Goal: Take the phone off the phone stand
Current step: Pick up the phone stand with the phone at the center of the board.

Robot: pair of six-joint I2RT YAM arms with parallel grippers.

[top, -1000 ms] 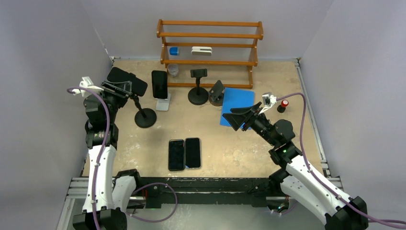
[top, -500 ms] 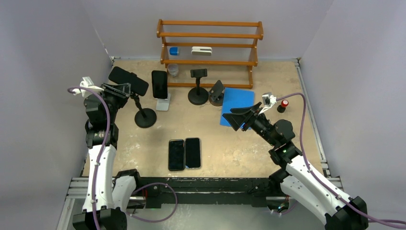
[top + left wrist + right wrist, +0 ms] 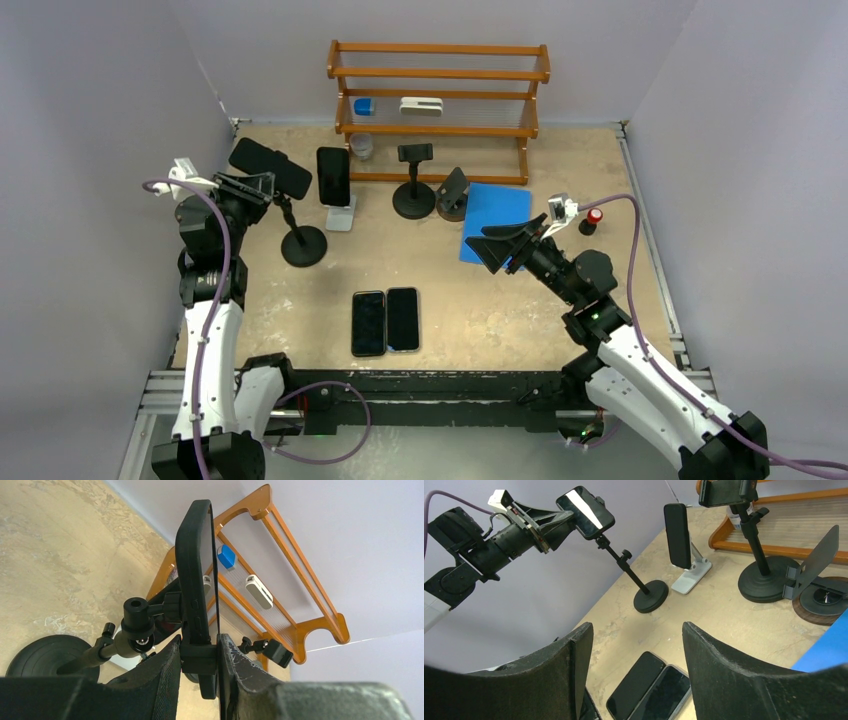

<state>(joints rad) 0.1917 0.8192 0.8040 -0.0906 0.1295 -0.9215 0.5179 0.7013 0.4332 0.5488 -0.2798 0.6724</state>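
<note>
Top view: we are clamping the phone (image 3: 268,168), mounted on its stand (image 3: 303,243) at the counter's (image 3: 480,310) left rear, edgewise for lifting. Left wrist: left jaws are pinching its end narrowly. Right wrist: right jaws are standing wide, empty, aside.

readable text: none | brands, numbers: none (all views)

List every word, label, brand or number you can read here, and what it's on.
None can be read.
Held phone, in the left gripper: dark, no print shows.
Upright phone on the white stand, and two flat phones: blank screens.
White item and blue item on the rack: too small to tell.
</note>
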